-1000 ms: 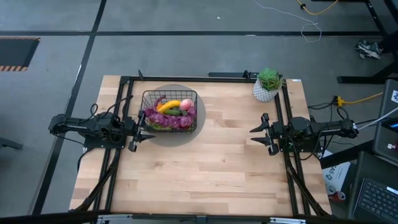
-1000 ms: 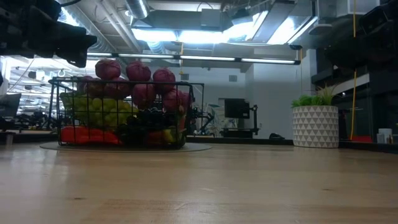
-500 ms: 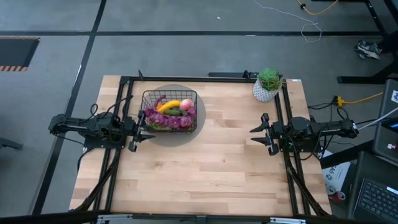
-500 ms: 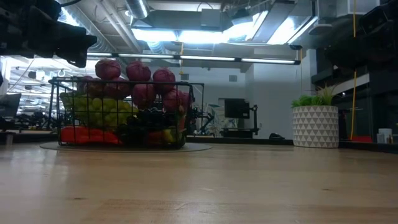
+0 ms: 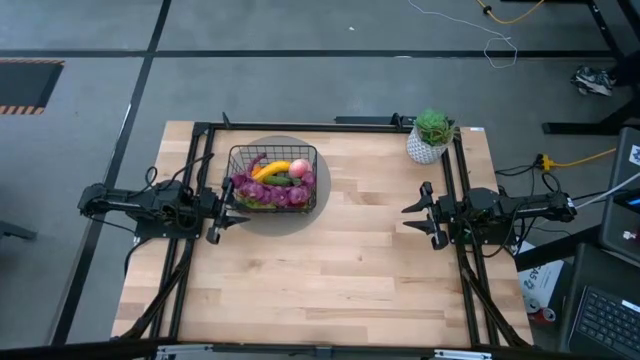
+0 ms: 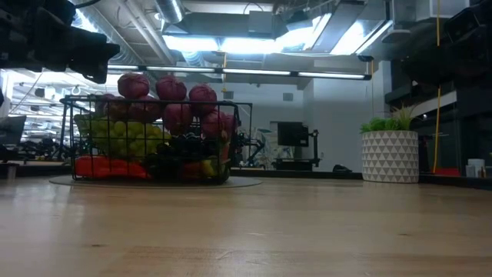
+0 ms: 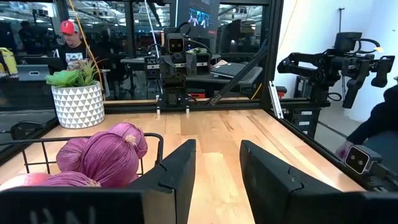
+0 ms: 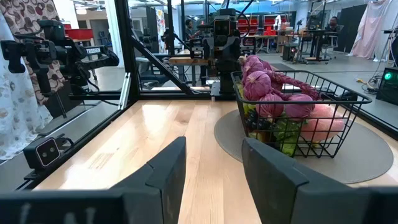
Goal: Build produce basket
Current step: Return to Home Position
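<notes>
The black wire basket [image 5: 272,178] stands on a round grey mat [image 5: 322,195] at the table's far left. It holds the produce: a purple string of bulbs [image 5: 268,192], a yellow banana [image 5: 271,168], a pink peach [image 5: 299,167], green grapes [image 6: 127,138] and red chillies [image 6: 100,166]. My left gripper [image 5: 222,212] is open and empty beside the basket's near left corner. My right gripper [image 5: 420,215] is open and empty at the table's right side. The basket also shows in the right wrist view [image 8: 298,118] and the bulbs in the left wrist view [image 7: 106,155].
A white pot with a green plant [image 5: 430,137] stands at the far right corner. Black frame rails [image 5: 190,250] run along the table's left and right sides. Bare wood [image 5: 330,270] spreads over the table's middle and near half.
</notes>
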